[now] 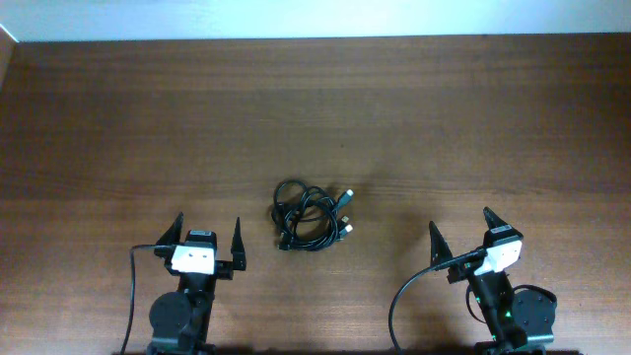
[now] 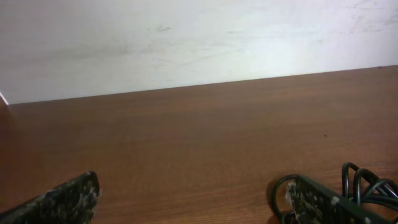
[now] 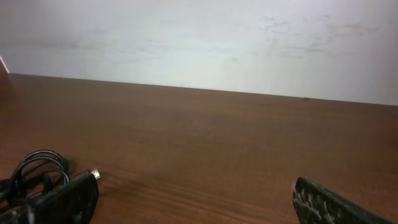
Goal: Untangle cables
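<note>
The cables [image 1: 311, 214] lie in one tangled black bundle at the middle of the brown table, with silver plug ends [image 1: 348, 198] sticking out on its right side. My left gripper [image 1: 208, 240] is open and empty, near the front edge, left of the bundle. My right gripper [image 1: 460, 237] is open and empty, right of the bundle. In the left wrist view the loops [image 2: 367, 183] show at the lower right behind my right finger. In the right wrist view the loops [image 3: 34, 171] and a silver plug [image 3: 95, 174] show at the lower left.
A white wall [image 1: 315, 18] runs along the table's far edge. The thicker black arm wires [image 1: 409, 291] curve beside each arm base at the front.
</note>
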